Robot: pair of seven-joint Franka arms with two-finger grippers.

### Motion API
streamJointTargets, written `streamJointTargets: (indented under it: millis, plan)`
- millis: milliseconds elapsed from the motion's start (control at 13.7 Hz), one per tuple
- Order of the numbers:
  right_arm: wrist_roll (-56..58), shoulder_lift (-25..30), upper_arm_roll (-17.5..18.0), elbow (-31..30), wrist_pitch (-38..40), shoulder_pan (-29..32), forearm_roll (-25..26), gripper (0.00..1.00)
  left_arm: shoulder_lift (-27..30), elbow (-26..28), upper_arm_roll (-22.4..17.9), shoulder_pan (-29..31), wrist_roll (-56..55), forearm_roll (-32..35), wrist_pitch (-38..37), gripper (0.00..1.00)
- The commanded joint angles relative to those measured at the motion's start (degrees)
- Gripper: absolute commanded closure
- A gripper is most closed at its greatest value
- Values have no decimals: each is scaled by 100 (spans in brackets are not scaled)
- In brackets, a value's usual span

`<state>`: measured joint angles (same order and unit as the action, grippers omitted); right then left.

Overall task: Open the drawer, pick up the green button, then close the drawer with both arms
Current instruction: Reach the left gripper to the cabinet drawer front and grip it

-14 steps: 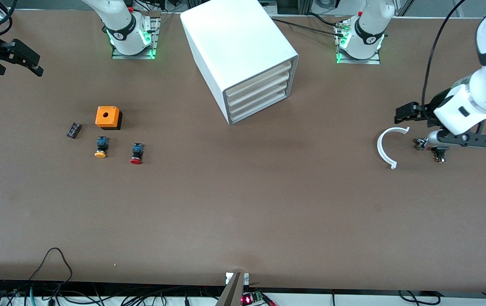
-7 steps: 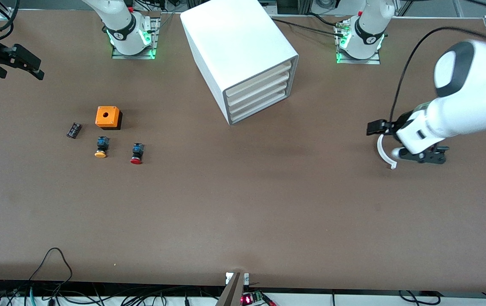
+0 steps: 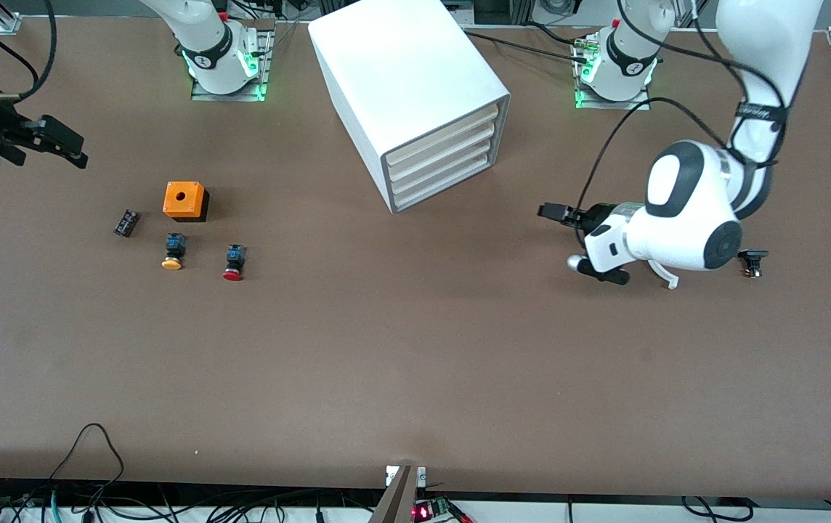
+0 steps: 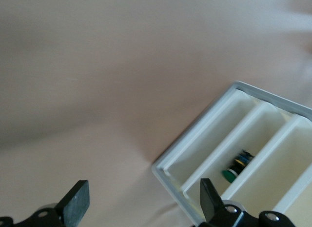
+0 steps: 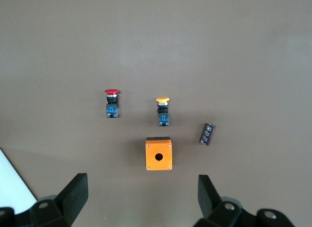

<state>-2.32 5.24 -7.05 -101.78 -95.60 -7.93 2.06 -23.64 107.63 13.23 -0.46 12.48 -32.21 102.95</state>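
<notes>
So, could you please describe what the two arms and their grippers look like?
Both arms are glossy white with rounded links and black-grey joint bands; the left arm has black cables looping along it. Each base carries a black collar with a white mark and a green glow. The left gripper and right gripper are matte black, with two flat fingers.

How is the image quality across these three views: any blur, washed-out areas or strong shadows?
Front view: evenly lit and sharp, the cabinet top nearly blown out white, a soft shadow under the left arm. Left wrist view: soft and pale, the table washed to beige, yet the green button in a cabinet tray still reads. Right wrist view: sharp, with short shadows by the orange box.
</notes>
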Motion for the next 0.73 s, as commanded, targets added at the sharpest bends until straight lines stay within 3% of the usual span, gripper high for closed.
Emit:
streamJointTargets:
  millis: [0,219,658]
  plan:
    - [21,-654,19,561,93,-217,31,0,-263,432,65,55,1104,-977,111,0]
    - [-40,-734,19,642,323,-262,22,0,-579,881,268,-23,2159,-2102,128,0]
    - [-49,-866,10,660,297,-262,-22,0,-931,1277,400,-243,3129,-2597,251,13]
